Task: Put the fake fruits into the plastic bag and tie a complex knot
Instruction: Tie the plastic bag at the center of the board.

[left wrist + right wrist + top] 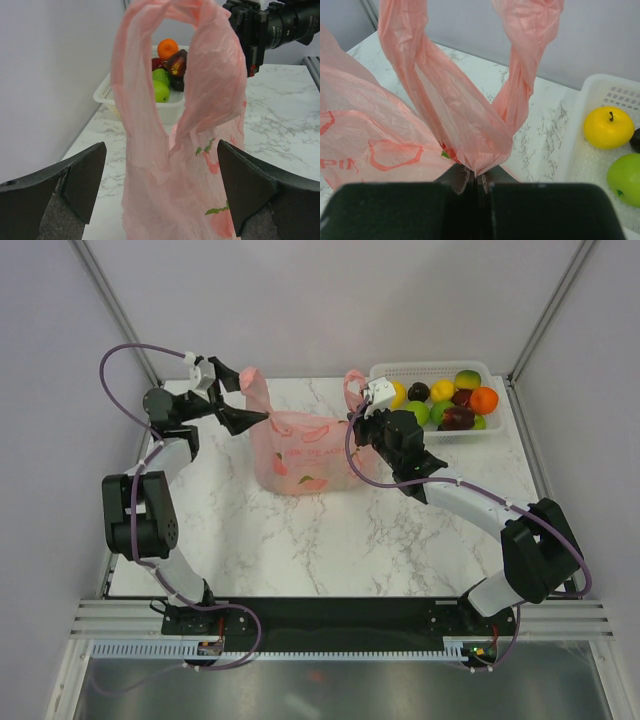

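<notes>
The pink plastic bag (300, 452) stands on the table with its two handle loops upright and apart; no knot shows. My left gripper (248, 400) is open, its fingers on either side of the bag's left handle (150, 100) without pinching it. At the base of the right handle (470, 100) my right gripper (477, 175) is shut on the bag's gathered edge. The fake fruits (450, 400) lie in the white basket, among them an orange one (167, 48), a yellow one (608, 127) and a green one (625, 179).
The white lattice basket (432, 368) sits at the table's back right corner, close behind my right gripper. Grey walls and frame posts enclose the back and sides. Bare marble table (300, 540) lies between the bag and the arm bases.
</notes>
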Robot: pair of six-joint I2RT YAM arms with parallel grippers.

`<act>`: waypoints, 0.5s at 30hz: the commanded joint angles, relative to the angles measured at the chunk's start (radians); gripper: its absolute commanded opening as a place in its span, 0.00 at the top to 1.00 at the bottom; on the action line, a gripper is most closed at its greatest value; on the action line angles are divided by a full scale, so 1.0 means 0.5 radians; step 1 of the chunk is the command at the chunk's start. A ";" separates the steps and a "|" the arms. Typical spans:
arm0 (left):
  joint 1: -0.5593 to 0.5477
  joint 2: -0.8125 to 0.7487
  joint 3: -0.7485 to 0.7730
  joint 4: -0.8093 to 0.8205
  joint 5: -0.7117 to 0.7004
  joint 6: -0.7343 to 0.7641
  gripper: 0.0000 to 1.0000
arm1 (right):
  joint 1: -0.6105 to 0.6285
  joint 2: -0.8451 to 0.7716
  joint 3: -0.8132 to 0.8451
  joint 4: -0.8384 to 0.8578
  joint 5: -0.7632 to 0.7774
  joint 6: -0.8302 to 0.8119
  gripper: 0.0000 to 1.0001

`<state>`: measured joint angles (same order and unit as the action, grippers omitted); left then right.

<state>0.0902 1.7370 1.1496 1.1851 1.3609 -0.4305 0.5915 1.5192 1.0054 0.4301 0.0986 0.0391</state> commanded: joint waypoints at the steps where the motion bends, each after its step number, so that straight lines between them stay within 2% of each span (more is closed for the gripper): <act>1: -0.033 0.030 0.066 0.124 0.165 -0.111 0.00 | -0.008 -0.056 0.097 0.020 -0.050 -0.011 1.00; 6: -0.067 0.026 0.091 0.097 0.168 -0.099 0.00 | -0.008 -0.069 0.100 0.020 -0.056 -0.011 1.00; 9: -0.079 0.033 0.124 0.032 0.168 -0.063 0.15 | -0.008 -0.075 0.091 0.017 -0.059 -0.014 1.00; 10: -0.079 0.039 0.146 -0.001 0.159 -0.050 0.33 | -0.008 -0.081 0.088 0.011 -0.056 -0.011 1.00; 12: -0.082 0.030 0.177 -0.221 0.122 0.078 0.55 | -0.011 -0.093 0.085 0.011 -0.050 -0.011 1.00; 13: -0.082 0.023 0.189 -0.323 0.119 0.145 0.75 | -0.011 -0.096 0.085 0.008 -0.056 -0.011 1.00; 15: -0.085 -0.019 0.207 -0.586 0.095 0.329 0.97 | -0.011 -0.105 0.100 -0.013 -0.065 -0.011 1.00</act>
<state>0.0517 1.7481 1.2098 1.0706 1.4178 -0.4072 0.5907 1.5154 1.0126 0.4206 0.0826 0.0391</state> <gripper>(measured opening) 0.121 0.018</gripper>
